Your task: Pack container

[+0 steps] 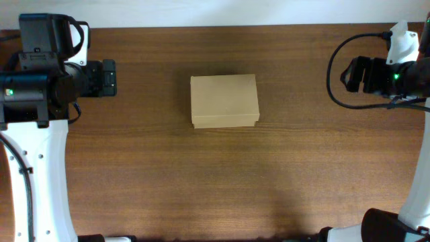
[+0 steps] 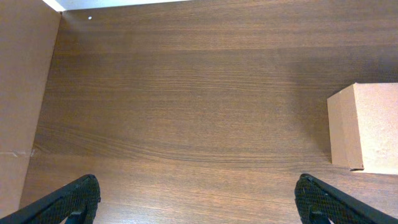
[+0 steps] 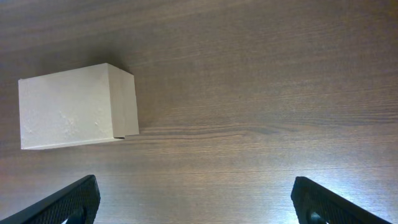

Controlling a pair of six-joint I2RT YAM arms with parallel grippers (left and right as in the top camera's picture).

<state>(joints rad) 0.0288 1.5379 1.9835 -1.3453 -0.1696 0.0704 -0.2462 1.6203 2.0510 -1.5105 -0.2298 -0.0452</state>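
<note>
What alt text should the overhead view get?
A closed tan cardboard container sits near the middle of a dark wooden table. The left gripper and right gripper are at opposite sides of the table, pointing inward, both well apart from it.

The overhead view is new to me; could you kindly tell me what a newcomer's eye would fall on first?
A small rectangular tan cardboard box sits closed at the middle of the dark brown wooden table. The left tool and the right tool hang open at opposite ends of the table, both well apart from the box.
</note>
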